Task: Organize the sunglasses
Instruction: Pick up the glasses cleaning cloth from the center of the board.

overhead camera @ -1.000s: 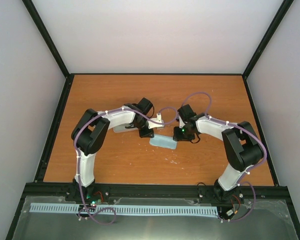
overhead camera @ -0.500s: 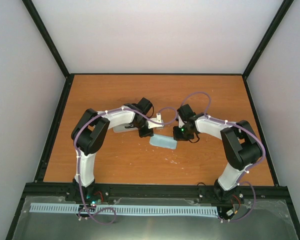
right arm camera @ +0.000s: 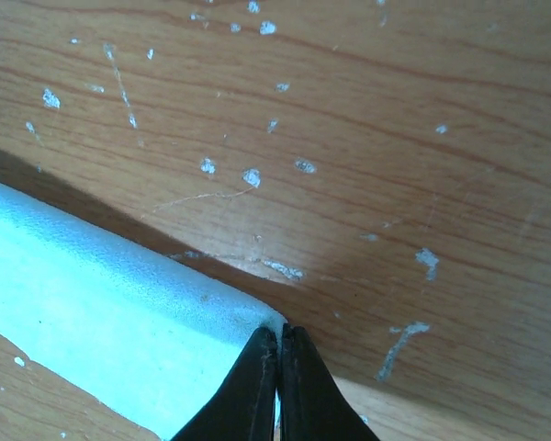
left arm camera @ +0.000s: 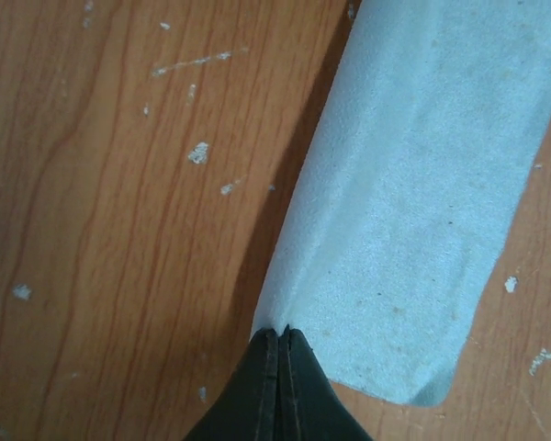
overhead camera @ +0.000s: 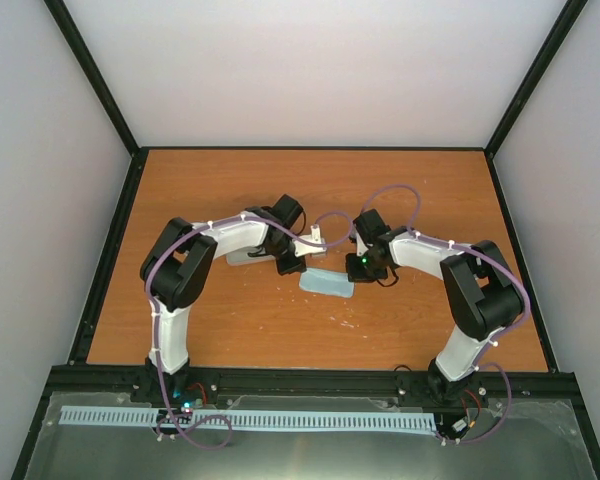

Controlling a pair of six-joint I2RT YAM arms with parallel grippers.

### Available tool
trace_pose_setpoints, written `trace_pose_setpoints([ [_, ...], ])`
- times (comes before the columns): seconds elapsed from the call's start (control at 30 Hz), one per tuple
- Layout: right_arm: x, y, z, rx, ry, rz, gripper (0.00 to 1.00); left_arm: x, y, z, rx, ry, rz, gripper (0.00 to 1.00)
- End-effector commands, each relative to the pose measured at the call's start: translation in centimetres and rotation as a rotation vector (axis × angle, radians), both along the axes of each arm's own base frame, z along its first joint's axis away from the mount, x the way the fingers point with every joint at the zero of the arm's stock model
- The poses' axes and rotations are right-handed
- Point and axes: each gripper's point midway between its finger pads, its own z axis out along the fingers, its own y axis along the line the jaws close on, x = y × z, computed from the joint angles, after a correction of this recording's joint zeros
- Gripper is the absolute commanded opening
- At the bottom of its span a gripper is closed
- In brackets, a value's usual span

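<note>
The sunglasses do not show in any view. A light blue cloth lies folded in a narrow strip at mid-table between the two arms. My left gripper is shut on its left corner; in the left wrist view the closed gripper pinches the cloth at its edge. My right gripper is shut on the right corner; in the right wrist view the closed gripper pinches the cloth. The cloth casts a shadow on the wood beneath its held edge.
A pale oblong thing lies partly hidden under my left forearm, left of the cloth. The wooden table has black rails along its edges and white walls behind. White scuff marks dot the wood.
Both arms have shifted only slightly. The cloth stays where it was, with both grippers now shut on its corners.
</note>
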Motion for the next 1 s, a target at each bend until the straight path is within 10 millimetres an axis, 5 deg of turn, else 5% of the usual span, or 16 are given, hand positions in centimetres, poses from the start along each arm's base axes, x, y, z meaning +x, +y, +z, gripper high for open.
trace_pose_setpoints([
  [0.0,1.1,0.2,1.4,-0.002,-0.072,0.002,0.03,0.4,0.3,2.7,-0.056,-0.009,0.049,0.01],
  [0.53,4.2,3.9,4.4,0.090,-0.168,0.082,0.03,-1.1,2.8,4.5,-0.060,-0.010,0.142,0.01],
  [0.97,5.8,7.9,4.3,0.106,-0.162,0.192,0.03,-0.3,6.7,4.4,-0.015,-0.073,0.273,0.01],
])
